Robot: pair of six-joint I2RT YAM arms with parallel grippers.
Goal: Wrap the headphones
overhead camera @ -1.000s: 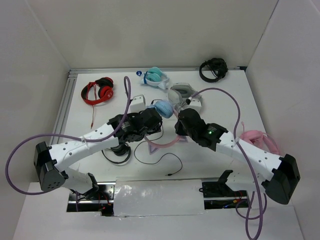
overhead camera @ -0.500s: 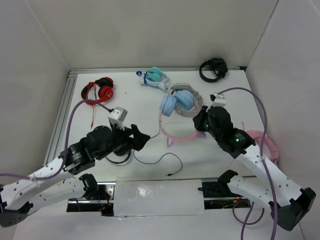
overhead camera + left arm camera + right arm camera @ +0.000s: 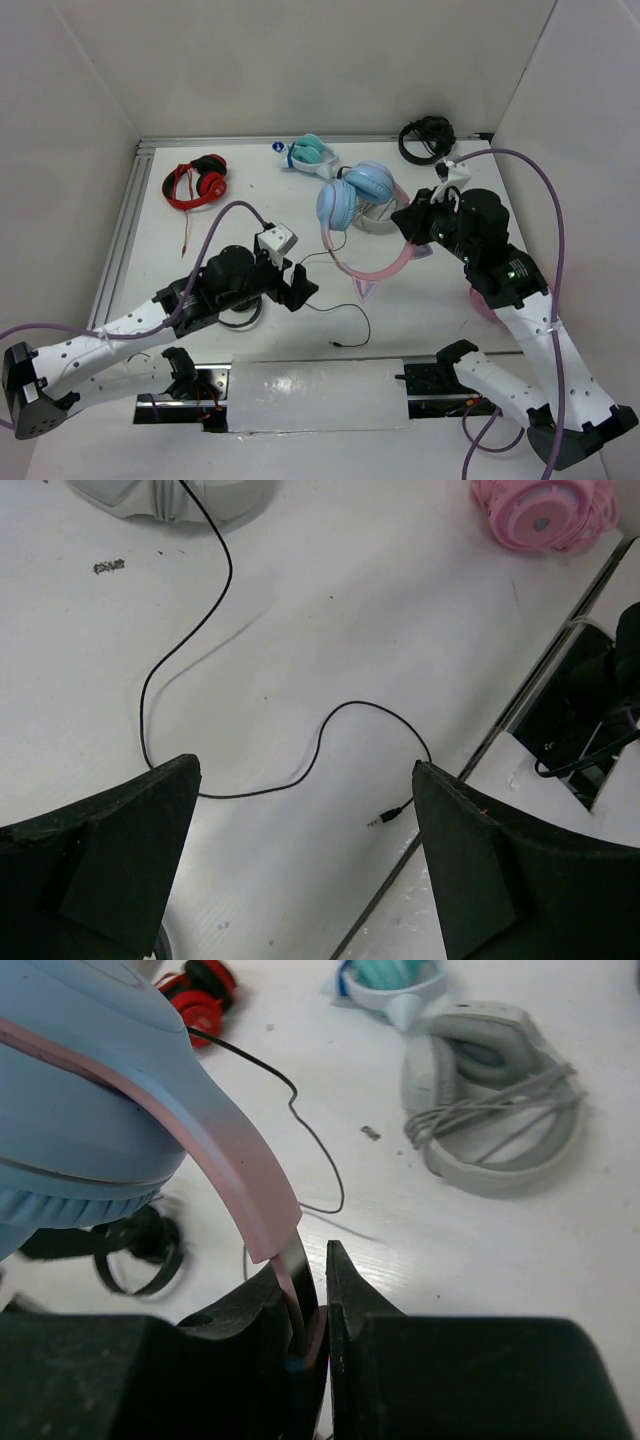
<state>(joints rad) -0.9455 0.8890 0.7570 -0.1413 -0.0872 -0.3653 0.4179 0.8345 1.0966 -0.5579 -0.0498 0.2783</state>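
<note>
Near the middle of the table (image 3: 200,225), the right gripper (image 3: 412,228) is shut tight on the thin pink band of the headphones (image 3: 345,203) and holds them up off the top. Their long way runs from back to front. The two blue cups sit close together at the far end, over the grey headphones (image 3: 378,218). The round bend of the band, with its cat ears, points to the near edge.

From the right wrist, the band (image 3: 250,1190) goes down between the fingers (image 3: 345,1290). The black cable (image 3: 358,318) lies in loose loops on the table, its plug (image 3: 378,821) by the near edge. The left gripper (image 3: 300,290) is wide open and holds nothing, high over the cable.
</note>
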